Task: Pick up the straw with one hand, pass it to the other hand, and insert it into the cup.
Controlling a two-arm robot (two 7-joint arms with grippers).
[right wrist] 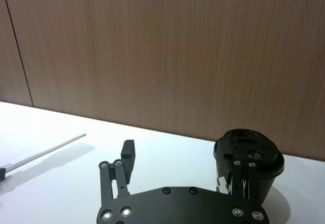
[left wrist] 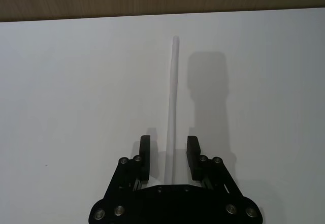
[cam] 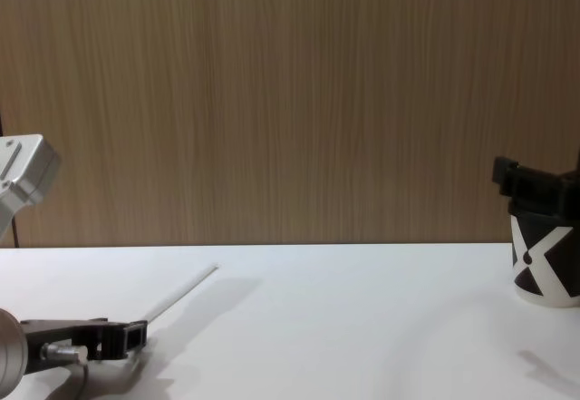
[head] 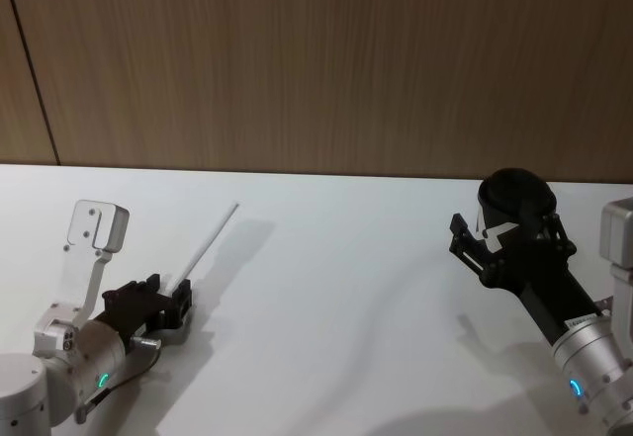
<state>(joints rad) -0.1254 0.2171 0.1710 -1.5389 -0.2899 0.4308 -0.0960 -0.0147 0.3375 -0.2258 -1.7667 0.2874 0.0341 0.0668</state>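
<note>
From my remote station, the left end effector (left wrist: 168,142) sits low over the white surface (head: 336,288) at the near left. Its two black fingers (left wrist: 144,153) are spread apart and straddle the near end of the straw (left wrist: 174,92). A narrow gap shows on each side, so nothing is gripped. The straw lies straight, running away from that end effector toward the wood-panelled wall (head: 316,60), with its shadow falling beside it.

Well apart, on the far right of the surface, the black cup (cam: 546,268) stands upright, with its white X mark facing the chest camera and its black lid on. The right end effector (head: 509,238) is up against the cup at lid height with its fingers spread wide. One finger is free in the air and the other crosses in front of the cup. I cannot tell whether that finger touches it.
</note>
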